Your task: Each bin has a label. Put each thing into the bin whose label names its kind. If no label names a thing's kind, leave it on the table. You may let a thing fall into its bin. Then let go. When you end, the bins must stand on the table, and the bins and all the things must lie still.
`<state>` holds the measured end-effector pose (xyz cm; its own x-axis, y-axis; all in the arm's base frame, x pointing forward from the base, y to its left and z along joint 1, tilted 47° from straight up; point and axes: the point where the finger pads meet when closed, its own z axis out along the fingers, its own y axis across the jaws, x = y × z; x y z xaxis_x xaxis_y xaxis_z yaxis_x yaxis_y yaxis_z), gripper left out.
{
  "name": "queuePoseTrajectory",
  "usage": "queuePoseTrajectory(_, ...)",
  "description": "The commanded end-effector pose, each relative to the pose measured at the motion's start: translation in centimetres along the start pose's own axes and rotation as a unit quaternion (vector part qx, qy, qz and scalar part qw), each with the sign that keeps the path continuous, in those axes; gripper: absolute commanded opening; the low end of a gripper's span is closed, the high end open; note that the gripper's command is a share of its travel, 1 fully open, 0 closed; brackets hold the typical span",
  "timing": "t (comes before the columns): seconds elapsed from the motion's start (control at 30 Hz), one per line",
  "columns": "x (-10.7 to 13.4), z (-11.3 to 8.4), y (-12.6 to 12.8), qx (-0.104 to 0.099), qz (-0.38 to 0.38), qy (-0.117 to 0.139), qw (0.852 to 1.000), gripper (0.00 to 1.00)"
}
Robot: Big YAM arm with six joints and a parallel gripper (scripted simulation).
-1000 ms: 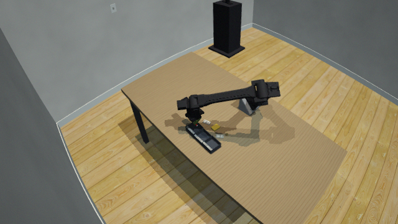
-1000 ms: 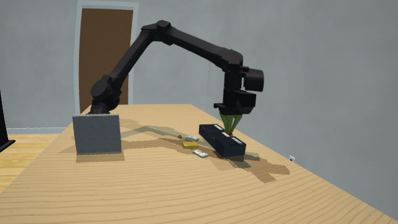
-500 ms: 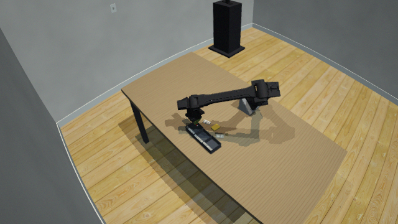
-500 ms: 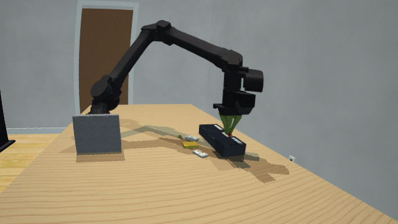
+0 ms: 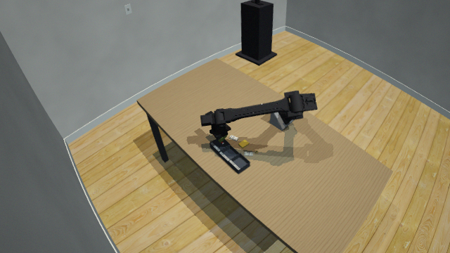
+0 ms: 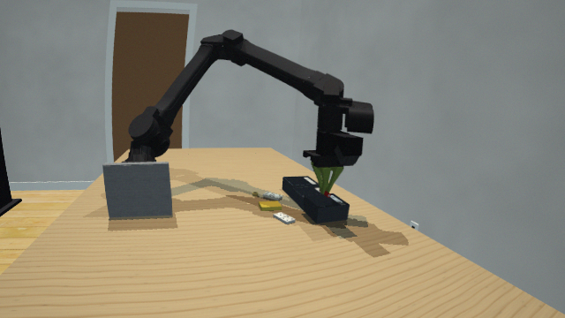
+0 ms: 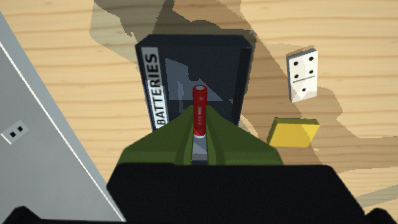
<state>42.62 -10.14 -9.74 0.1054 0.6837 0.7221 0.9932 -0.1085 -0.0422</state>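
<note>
Exterior view, left to right: grey panel [image 5: 278,121] [image 6: 139,190] at the arm's base, upright on the table [image 5: 299,183] [image 6: 221,274] [image 7: 350,25]. Arm [image 5: 258,107] [image 6: 282,64] arches over to the right. Then a pale, silvery item [image 5: 248,153] [image 6: 272,196] with a brownish bit at its left end; kind unclear, can't tell if it's one piece. Yellow block [image 5: 243,143] [image 6: 269,206] [image 7: 295,134] lies flat near it. White domino [image 5: 233,138] [image 6: 283,217] [image 7: 303,75], black pips up, lies near the block. Next, dark bin row [image 5: 239,171] [image 6: 309,200] [image 7: 195,40] stands on the table; end bin's label [image 7: 155,90] reads BATTERIES, others too small to read. Tool [image 5: 221,140] [image 6: 327,193] [image 7: 199,111] points down over that end bin, green fingers closed on the red battery [image 5: 222,143] [image 6: 327,194] [image 7: 200,111]. Battery is between the fingertips, over the BATTERIES bin; can't tell if it touches the bin. Domino, block and silvery item all sit outside the bins.

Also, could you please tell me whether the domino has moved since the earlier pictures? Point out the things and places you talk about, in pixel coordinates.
No, the domino [image 5: 233,138] [image 6: 283,217] [image 7: 302,76] lies in the same place beside the yellow block [image 5: 243,143] [image 6: 269,206] [image 7: 294,133].
</note>
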Motion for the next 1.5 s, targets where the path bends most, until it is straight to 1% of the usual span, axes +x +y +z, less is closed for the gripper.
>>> queuePoseTrajectory(0.0, 0.1, 1.9, -0.2, 0.01, 0.005, 0.002, 1.0, 0.04)
queuePoseTrajectory(0.47, 0.1, 4.7, -0.3, 0.011, 0.005, 0.003, 1.0, 0.04)
queuePoseTrajectory(0.83, -0.4, 4.9, -0.6, 0.011, 0.0, 0.001, 1.0, 0.04)
queuePoseTrajectory(1.03, -1.6, 4.0, -0.9, 0.001, 0.004, 0.001, 1.0, 0.04)
queuePoseTrajectory(1.17, -1.9, 3.7, -1.0, -0.002, 0.007, 0.001, 1.0, 0.04)
queuePoseTrajectory(1.47, -1.7, 4.1, -1.1, 0.004, 0.005, 0.002, 1.0, 0.04)
